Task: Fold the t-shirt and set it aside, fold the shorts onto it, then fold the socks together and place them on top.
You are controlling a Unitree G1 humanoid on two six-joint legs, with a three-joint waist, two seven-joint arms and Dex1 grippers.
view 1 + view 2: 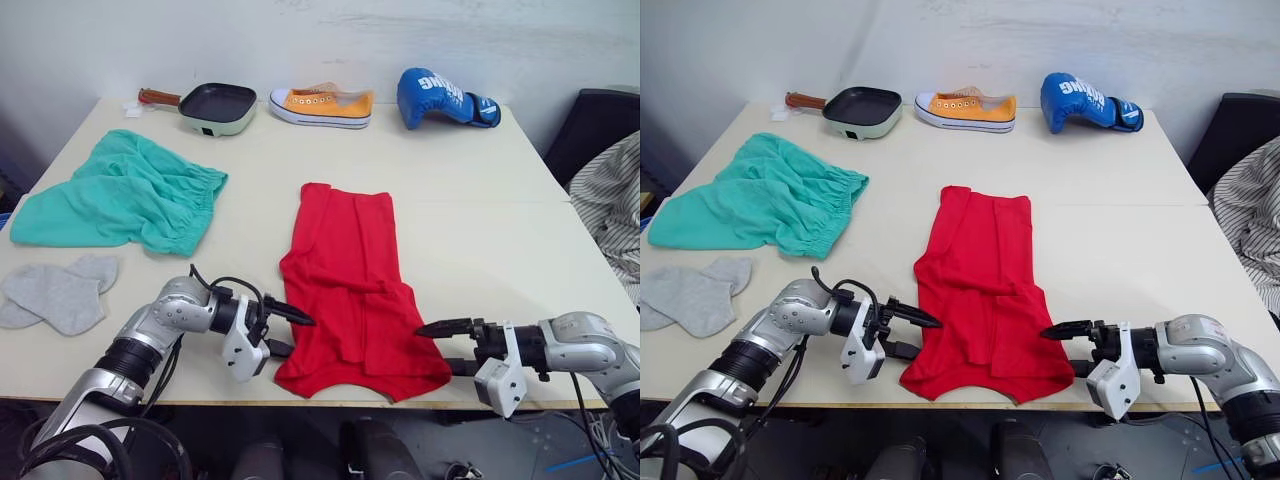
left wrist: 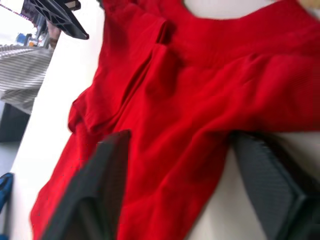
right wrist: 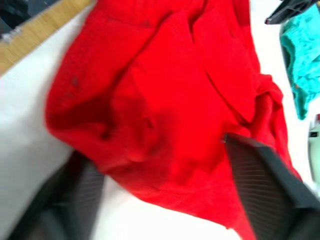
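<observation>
near table edge: left gripper (image 1: 284, 332) and right gripper (image 1: 440, 346) level, spread, straddling red t-shirt (image 1: 345, 290) hem corners | teal shorts (image 1: 125, 192) far left, grey socks (image 1: 58, 291) near left | frying pan (image 1: 215, 107), sneaker (image 1: 322, 105), boxing glove (image 1: 440, 98) far

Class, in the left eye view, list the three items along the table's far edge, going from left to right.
Frying pan → orange sneaker → blue boxing glove.

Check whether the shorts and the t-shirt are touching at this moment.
Apart. The left eye view shows a plain strip of bare table between the teal-green shorts and the red t-shirt.
</observation>
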